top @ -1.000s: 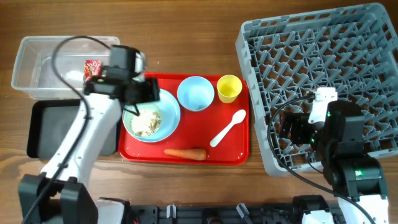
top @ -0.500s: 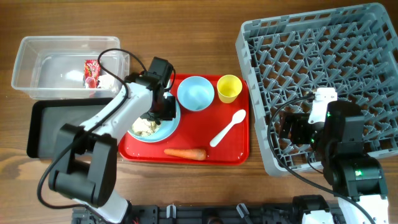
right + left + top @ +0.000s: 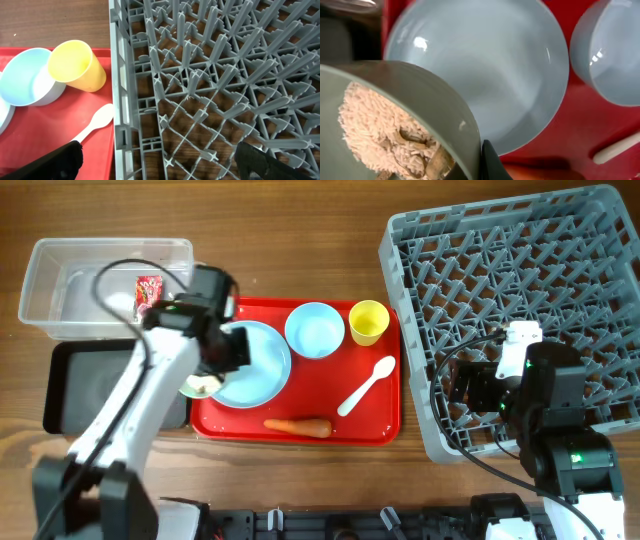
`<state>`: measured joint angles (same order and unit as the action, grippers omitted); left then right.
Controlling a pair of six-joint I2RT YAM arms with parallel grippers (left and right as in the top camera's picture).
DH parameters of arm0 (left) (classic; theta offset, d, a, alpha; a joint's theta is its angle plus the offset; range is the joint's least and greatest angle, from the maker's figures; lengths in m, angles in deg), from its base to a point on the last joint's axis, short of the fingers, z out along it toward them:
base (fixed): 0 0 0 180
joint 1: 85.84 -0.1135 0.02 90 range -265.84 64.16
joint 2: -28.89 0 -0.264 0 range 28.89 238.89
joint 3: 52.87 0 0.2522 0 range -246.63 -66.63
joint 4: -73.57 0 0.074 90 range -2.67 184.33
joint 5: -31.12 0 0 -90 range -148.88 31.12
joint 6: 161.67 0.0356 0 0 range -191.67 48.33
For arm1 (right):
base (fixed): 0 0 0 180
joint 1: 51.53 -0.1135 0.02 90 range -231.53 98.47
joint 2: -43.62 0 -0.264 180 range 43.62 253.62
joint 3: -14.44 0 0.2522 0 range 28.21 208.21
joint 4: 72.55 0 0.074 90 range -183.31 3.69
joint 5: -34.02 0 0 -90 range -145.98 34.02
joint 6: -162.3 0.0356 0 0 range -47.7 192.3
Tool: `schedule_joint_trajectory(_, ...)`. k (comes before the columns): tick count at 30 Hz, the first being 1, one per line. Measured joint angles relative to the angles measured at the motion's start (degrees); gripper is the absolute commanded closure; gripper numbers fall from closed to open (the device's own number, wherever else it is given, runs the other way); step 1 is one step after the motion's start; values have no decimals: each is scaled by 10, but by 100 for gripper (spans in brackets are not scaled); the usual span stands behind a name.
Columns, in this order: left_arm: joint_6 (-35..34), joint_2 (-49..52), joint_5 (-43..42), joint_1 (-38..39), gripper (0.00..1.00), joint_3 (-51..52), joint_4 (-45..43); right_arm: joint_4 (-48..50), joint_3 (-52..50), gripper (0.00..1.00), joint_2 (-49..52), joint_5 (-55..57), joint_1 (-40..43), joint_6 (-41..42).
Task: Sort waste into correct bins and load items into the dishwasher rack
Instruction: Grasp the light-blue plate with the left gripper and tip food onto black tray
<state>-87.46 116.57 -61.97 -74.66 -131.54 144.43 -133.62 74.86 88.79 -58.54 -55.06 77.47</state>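
The dishwasher rack (image 3: 520, 280) fills the right side. I have the right gripper (image 3: 157, 160) parked over its near-left edge, fingers spread and empty, clear of the work. On the red serving tray (image 3: 385, 420) in the centre, the light blue plate (image 3: 255, 365) sits bare. My left gripper (image 3: 212, 370) pinches the rim of the pale green bowl (image 3: 420, 95), holding it raised at that tray's left edge, just beside the black tray (image 3: 90, 390). Of the 2 bins, I judge that one should take the rice scraps (image 3: 375, 125).

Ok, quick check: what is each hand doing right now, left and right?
Left hand: closed on the pale green bowl, which holds rice scraps.
Right hand: open, holding nothing, by the dishwasher rack.
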Motion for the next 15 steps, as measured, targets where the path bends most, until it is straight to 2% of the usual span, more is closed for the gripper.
schedule_joint_trajectory(4,28,-51,-80,-117,96,0,-4,0,0,0,0,0,0,0)
schedule_joint_trajectory(8,84,-52,-225,-251,96,29,-62,-1,0,0,0,0,0,0)
schedule_joint_trajectory(9,109,-50,-280,-315,96,54,-70,-1,0,0,0,0,0,0)
schedule_joint_trajectory(11,130,-50,-336,-356,96,73,-90,-2,0,0,0,0,0,0)
schedule_joint_trajectory(15,193,-47,-482,-506,96,139,-115,-2,0,0,0,0,0,0)
